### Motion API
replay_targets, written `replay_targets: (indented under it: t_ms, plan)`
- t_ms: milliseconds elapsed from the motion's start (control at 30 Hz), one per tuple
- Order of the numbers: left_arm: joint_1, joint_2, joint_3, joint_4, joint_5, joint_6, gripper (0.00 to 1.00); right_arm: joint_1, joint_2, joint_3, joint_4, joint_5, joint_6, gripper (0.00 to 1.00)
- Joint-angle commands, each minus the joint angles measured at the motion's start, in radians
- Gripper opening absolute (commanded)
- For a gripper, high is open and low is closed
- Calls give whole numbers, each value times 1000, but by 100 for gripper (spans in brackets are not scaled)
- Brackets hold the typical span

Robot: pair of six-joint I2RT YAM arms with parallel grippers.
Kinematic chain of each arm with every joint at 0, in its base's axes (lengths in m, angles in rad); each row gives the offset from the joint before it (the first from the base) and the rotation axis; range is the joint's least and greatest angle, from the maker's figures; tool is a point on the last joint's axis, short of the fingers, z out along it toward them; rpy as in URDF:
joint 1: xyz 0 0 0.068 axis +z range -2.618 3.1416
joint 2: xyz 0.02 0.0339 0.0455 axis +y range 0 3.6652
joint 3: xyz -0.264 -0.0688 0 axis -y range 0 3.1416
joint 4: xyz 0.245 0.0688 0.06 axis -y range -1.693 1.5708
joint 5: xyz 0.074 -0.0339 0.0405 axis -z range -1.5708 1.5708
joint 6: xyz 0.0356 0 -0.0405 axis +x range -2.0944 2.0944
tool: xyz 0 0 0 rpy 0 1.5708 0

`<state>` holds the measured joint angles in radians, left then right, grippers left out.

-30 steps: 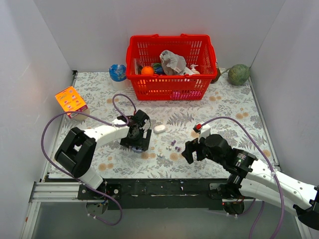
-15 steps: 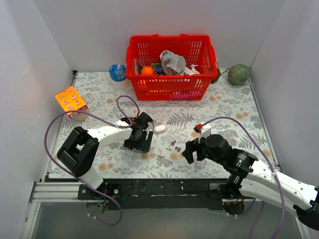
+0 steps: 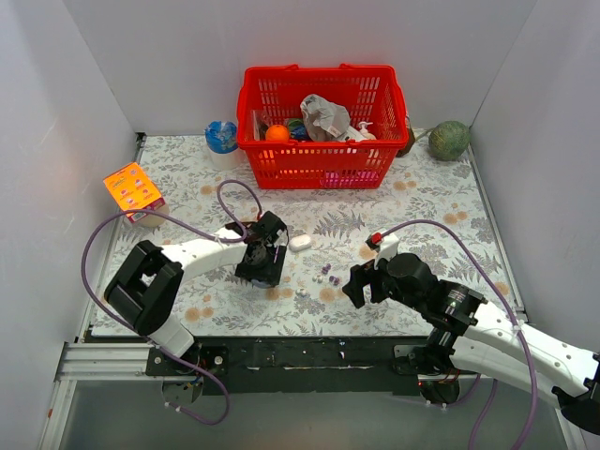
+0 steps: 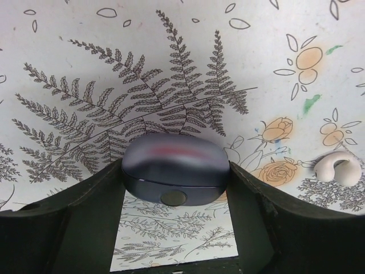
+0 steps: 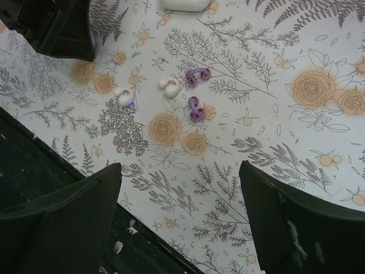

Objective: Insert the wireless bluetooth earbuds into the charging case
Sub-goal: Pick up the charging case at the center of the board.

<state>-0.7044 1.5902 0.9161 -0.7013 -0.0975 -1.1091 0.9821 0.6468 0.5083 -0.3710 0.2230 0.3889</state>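
Observation:
The white glossy charging case (image 3: pixel 300 242) lies closed on the mat, its edge at the top of the right wrist view (image 5: pixel 182 4). Two purplish earbuds (image 5: pixel 198 75) (image 5: pixel 196 109) and two whitish ones (image 5: pixel 170 85) (image 5: pixel 124 95) lie loose near it, seen from above as tiny dots (image 3: pixel 327 274). My left gripper (image 3: pixel 262 267) is down on the mat left of the case. Its fingers press both sides of a dark blue-grey oval shell (image 4: pixel 175 171). A whitish bud (image 4: pixel 337 168) lies to its right. My right gripper (image 5: pixel 182 211) is open and empty, above the mat near the buds (image 3: pixel 352 285).
A red basket (image 3: pixel 322 159) with mixed items stands at the back. A blue-white ball-like cup (image 3: pixel 222 137) is left of it, a green ball (image 3: pixel 449 140) at the back right, and an orange box (image 3: pixel 134 190) at the left. The table's dark front edge (image 5: pixel 34 171) is close below my right gripper.
My left gripper has shifted a little to the right, towards the white case. My right arm has barely moved.

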Motion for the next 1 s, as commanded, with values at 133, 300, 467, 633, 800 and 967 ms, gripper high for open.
replay_targets:
  t_ms: [133, 300, 467, 633, 800, 967]
  plan:
    - [-13, -249, 3, 143, -39, 11, 0, 0, 34, 130, -14, 104, -2, 87]
    - [-32, -453, -77, 371, 85, 69, 0, 0, 31, 234, 53, 37, -41, 87]
    - [-61, -685, -331, 832, 266, 144, 0, 0, 151, 403, -26, -30, -27, 98]
    - [-92, -788, -483, 1003, 390, 300, 0, 0, 243, 547, -112, -30, 19, 98]
    - [-135, -817, -500, 1002, 387, 425, 0, 0, 364, 671, -224, -106, 24, 98]
    - [-153, -812, -496, 985, 372, 514, 0, 0, 418, 658, -201, -168, 57, 98]
